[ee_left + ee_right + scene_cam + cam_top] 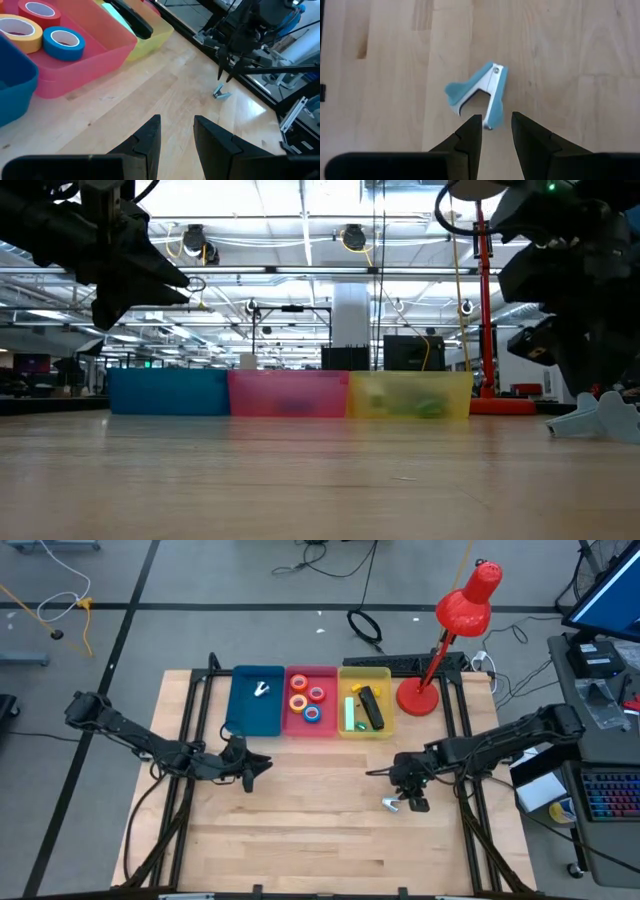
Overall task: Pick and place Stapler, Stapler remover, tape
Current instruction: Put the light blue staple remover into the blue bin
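Note:
A light-blue stapler remover (480,95) lies on its side on the bare wood right of the table's middle. My right gripper (494,122) hangs just over it, pointing steeply down, open, with the remover's near tip between its fingertips; I see no touch. Several tape rolls (62,42) lie in the pink tray (310,728). A black stapler (371,708) lies in the yellow tray (385,672). A silvery clawed piece (262,690) lies in the blue tray (240,715). My left gripper (177,122) waits open above the table's left half (262,765), holding nothing.
The three trays stand side by side along the far edge. A red desk lamp (450,630) stands at the far right, its base (417,697) next to the yellow tray. Bare wood lies between the arms and toward the near edge.

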Controlling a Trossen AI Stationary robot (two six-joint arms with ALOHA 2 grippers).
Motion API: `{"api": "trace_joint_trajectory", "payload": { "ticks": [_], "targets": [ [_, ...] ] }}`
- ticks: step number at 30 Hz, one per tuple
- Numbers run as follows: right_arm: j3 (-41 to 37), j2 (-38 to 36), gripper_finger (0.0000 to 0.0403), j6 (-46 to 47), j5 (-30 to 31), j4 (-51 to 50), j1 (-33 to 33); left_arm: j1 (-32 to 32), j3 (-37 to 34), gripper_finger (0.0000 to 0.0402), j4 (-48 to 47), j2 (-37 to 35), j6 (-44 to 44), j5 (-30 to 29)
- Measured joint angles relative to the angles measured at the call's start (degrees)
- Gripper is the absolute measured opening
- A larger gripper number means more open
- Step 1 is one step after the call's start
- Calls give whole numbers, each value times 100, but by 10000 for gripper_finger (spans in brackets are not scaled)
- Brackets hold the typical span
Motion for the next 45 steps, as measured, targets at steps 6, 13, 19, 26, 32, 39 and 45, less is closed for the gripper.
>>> {"api": "trace_joint_trajectory", "payload": {
  "ticks": [6, 13, 19, 26, 32, 39, 45],
  "targets": [
    [-126, 0, 98, 0, -2, 214, 0, 0, 0, 115, 0, 0, 2, -2],
    [-142, 77, 98, -5, 6, 343, 0, 0, 0, 115, -1, 0, 2, -4],
    [-143, 406, 98, -61, 0, 533, 0, 0, 0, 115, -4, 0, 30, -68],
    [-144, 506, 49, -44, -20, 599, 0, 0, 0, 115, -4, 0, 28, -85],
    [-144, 385, 13, -16, 12, 567, -18, 0, 0, 115, 41, 2, -22, -153],
    [35, -39, 3, -197, 9, 917, -465, 70, 0, 115, 862, 9, -93, -341],
    [238, -275, 1, -96, 5, 2890, -1110, 215, 1, 115, 1856, 9, 896, -317]
  ]
}}
